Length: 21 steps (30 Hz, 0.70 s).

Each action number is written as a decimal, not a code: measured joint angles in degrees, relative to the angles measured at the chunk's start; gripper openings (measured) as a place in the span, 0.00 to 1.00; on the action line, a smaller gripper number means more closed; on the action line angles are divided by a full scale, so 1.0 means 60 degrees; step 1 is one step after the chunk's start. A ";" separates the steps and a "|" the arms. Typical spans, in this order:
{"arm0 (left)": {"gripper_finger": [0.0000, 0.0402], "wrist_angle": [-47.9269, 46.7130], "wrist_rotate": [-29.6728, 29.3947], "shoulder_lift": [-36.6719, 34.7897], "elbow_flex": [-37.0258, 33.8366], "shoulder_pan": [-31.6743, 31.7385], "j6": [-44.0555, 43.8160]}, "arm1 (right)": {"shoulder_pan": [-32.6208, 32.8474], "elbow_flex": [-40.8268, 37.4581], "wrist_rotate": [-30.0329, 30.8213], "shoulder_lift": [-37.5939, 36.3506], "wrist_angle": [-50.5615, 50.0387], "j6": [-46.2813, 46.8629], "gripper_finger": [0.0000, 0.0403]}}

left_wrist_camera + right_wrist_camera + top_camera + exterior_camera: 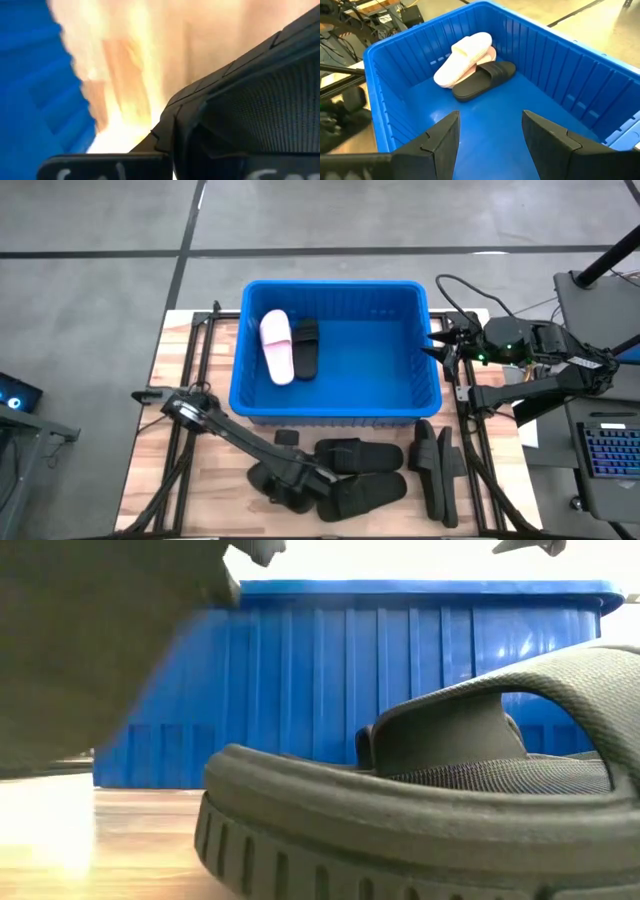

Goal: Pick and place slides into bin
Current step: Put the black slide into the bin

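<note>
while the blue bin sits at the middle of the wooden table, most of the slides lie outside it, along its near wall. inside the bin, against the wall farthest from the right arm, two pale pink slides are stacked one on the other, with one black slide touching them. they look dropped rather than arranged, which suits a bin this roomy.

the left gripper is down among the black slides on the table, just off the bin's near wall, toward its left corner. the left wrist view is filled by the strap and edge of a black slide pressed close to the camera, with the bin's ribbed wall off to one side, so the arm seems to be reaching for or taking a slide. its claw is clamped shut, apparently on that slide.

the right gripper hangs over the bin's right rim, pointed inward, its claw about half open with nothing between the fingers. that pose reads as waiting clear of the pile so the left arm can work. two more black slides stand on edge beside the bin's near right corner, closest to this arm. in the low view one black slide lies directly in front of the bin's near wall.

by my judgement the task is early on: three slides are binned and about five remain on the table.
</note>
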 joint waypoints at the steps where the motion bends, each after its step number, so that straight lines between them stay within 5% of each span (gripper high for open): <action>1: 0.00 0.0001 0.0269 -0.0263 0.0034 0.0003 0.0299 | -0.0001 0.0000 0.0001 0.0000 -0.0003 0.0000 0.50; 4: 0.00 0.0077 0.1640 -0.1245 0.0369 0.0036 0.1722 | -0.0001 0.0000 0.0001 0.0000 0.0000 0.0000 0.50; 9: 0.00 0.1573 0.1719 -0.2754 0.1326 0.0282 0.2021 | -0.0001 0.0000 -0.0001 -0.0004 -0.0001 0.0004 0.50; 15: 0.00 0.5201 -0.1186 -0.3801 0.2031 0.1246 0.3469 | -0.0001 0.0000 -0.0001 -0.0007 0.0004 0.0036 0.50; 21: 0.00 0.5515 -0.3631 -0.3917 0.1897 0.2606 0.7220 | -0.0001 0.0000 0.0000 -0.0007 0.0020 0.0036 0.50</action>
